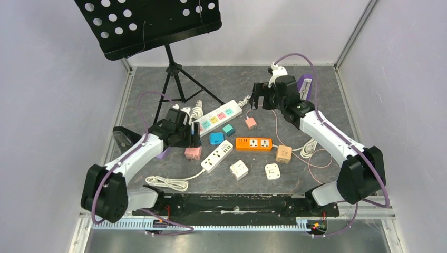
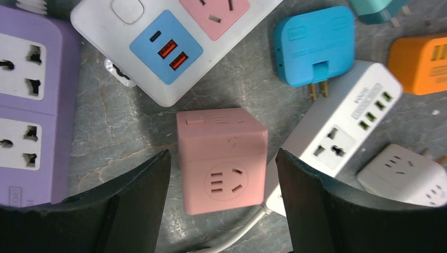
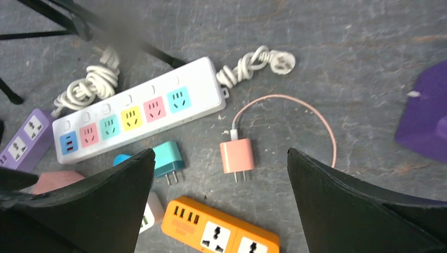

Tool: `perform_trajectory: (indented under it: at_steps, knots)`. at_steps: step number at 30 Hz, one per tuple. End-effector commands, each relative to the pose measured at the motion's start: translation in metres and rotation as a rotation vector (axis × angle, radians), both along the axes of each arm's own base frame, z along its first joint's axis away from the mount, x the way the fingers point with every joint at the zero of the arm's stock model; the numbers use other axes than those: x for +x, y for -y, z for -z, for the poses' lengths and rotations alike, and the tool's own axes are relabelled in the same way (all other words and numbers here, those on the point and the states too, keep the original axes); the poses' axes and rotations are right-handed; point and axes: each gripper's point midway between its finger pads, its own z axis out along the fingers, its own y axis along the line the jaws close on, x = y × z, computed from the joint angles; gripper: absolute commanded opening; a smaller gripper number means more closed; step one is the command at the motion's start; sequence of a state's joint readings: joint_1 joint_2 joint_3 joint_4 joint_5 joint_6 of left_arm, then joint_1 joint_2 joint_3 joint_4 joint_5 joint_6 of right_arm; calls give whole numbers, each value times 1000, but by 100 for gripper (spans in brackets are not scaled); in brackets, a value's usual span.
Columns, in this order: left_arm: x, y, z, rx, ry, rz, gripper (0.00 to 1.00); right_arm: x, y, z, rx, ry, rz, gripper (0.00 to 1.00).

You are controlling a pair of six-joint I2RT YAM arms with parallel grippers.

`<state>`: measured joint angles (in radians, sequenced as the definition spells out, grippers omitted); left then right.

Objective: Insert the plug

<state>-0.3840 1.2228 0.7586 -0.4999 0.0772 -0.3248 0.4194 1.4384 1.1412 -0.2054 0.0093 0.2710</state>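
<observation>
Pink two-pin charger plug (image 3: 236,156) lies on grey worktop (image 3: 342,63) below wide-open right gripper (image 3: 220,153); left gripper (image 2: 222,153) wide, flanking pink cube socket (image 2: 221,158).

Overhead camera looks down from behind; both close wrist cameras share white strip (image 3: 142,113).

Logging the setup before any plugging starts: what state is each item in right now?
left fingers, open, flanking the pink cube without touching
right fingers, open, holding nothing
pink cube, visible sockets empty
pink charger, lying flat, unplugged, cable attached
white power strip, all sockets empty
orange strip, visible sockets empty
</observation>
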Motion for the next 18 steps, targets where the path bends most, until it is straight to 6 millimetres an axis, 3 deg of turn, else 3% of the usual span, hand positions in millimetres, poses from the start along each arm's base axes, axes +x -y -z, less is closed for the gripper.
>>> perform_trajectory:
  at_steps: [1, 12, 13, 18]
  knots:
    - [-2, -6, 21, 103, -38, -9, 80, -8, -13, -3, 62, -11, -32, 98]
    - [-6, -4, 35, 145, -69, -23, 76, -20, -23, 10, 68, -48, -101, 98]
    - [-5, -3, 33, 139, -66, -24, 73, -21, -25, 11, 67, -50, -115, 98]
    - [-4, 1, 26, 116, -46, -8, 43, -30, -31, 12, 76, -46, -175, 98]
